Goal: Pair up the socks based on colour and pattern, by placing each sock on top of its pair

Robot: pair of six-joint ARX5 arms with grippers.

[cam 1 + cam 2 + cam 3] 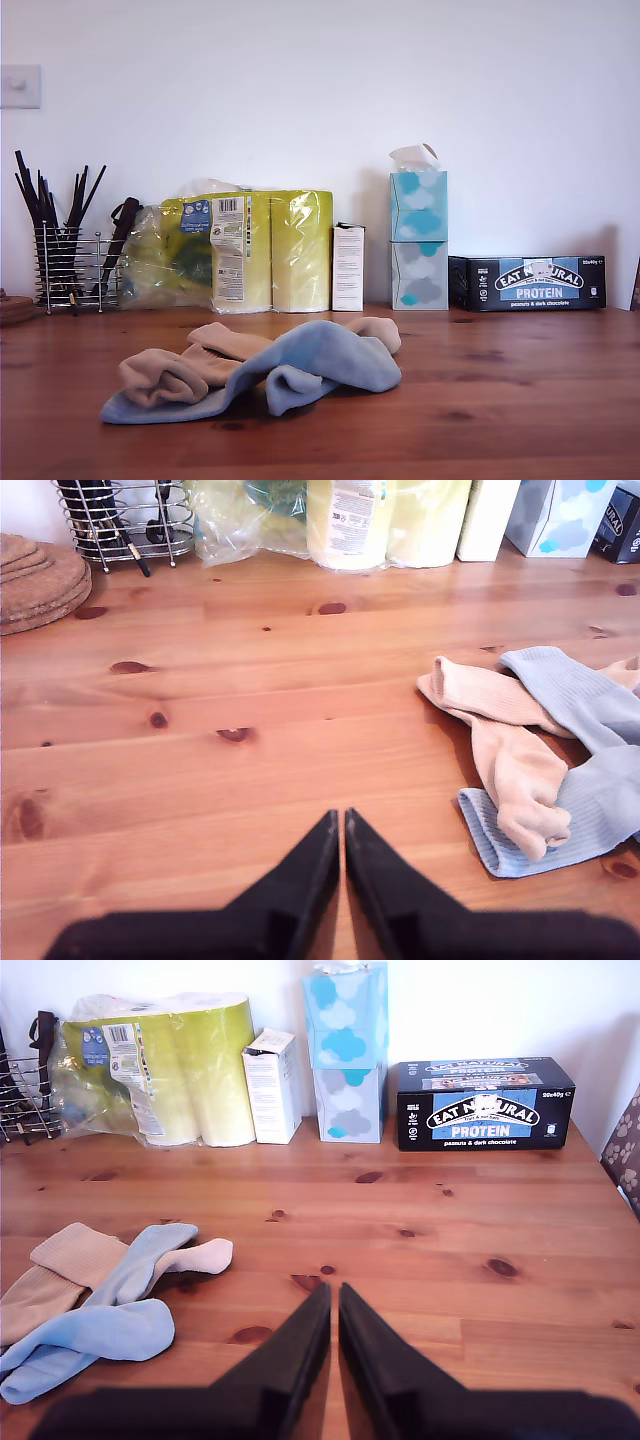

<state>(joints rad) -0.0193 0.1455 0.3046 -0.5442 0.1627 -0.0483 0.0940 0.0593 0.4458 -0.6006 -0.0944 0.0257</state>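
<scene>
Beige and blue socks lie tangled in one heap on the wooden table, nothing paired yet; my first gripper and my second gripper (both pinched closed, empty) wait on either side, well short of them

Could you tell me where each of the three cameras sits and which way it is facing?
Exterior view: low at the table's near edge, facing the wall and the socks; no arm shows.
First wrist view: above my first gripper, shut, looking across bare wood toward a wire rack.
Second wrist view: above my second gripper, shut, facing a protein bar box.
All three share the sock pile and a yellow roll pack.
</scene>
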